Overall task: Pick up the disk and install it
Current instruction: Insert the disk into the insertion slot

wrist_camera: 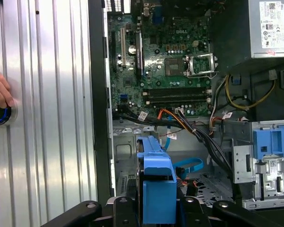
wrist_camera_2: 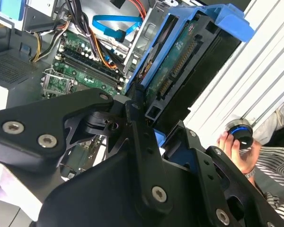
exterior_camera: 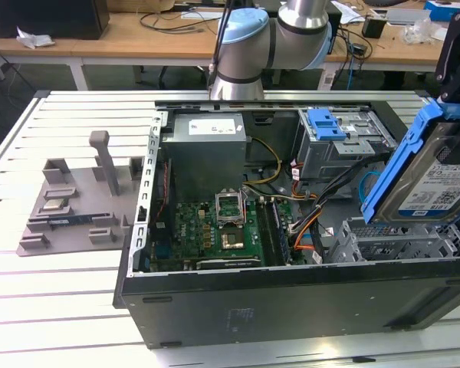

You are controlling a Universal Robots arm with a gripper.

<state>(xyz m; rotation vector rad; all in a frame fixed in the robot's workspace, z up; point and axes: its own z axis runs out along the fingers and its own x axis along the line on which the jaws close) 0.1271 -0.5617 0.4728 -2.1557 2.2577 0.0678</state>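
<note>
Above the case (exterior_camera: 291,307), disk (exterior_camera: 433,180) tilted, seemingly clamped in claw (wrist_camera: 156,213)

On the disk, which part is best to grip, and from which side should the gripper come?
Grip the disk near one short end, clamping its two broad sides and coming from that end along its length, as the gripper seems to hold it now. It is flat and thin, and the far end is free.

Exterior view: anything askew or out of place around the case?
The disk hangs steeply tilted over the open case at the exterior view's right, clamped in the robot's hand, not seated in any bay. In the second wrist view a person's fingers rest on a knob beside the case.
</note>
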